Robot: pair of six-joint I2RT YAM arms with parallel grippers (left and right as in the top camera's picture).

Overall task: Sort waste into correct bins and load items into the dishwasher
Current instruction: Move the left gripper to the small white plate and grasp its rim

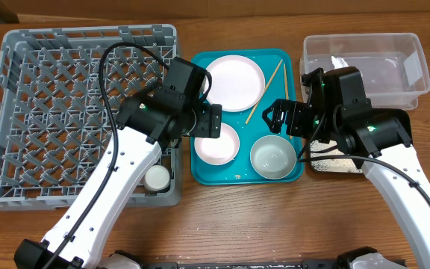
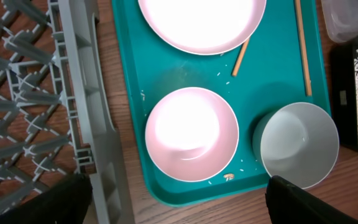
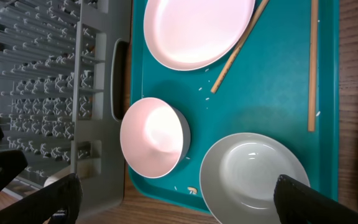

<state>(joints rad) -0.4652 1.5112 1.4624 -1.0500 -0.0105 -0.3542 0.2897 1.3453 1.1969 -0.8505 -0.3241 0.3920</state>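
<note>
The teal tray [image 1: 200,173] holds a large white-pink plate [image 1: 234,81], a smaller pink bowl [image 1: 216,143], a pale bowl [image 1: 273,157] and two wooden chopsticks [image 1: 275,78]. My left gripper [image 1: 209,119] is open and empty above the pink bowl [image 2: 191,134]. My right gripper [image 1: 277,116] is open and empty above the pale bowl [image 3: 253,177]. A white cup [image 1: 157,177] stands in the grey dish rack [image 1: 21,112]. A tiny brown crumb [image 2: 229,177] and rice grains lie on the teal tray. The clear tub [image 1: 364,67] holds something pale and crumpled. The black tray [image 1: 333,163] carries rice.
The dish rack's wall [image 2: 86,93] runs close along the teal tray's left edge. The clear tub and black tray stand right of the teal tray, partly under my right arm. Bare wooden table [image 1: 275,224] lies in front.
</note>
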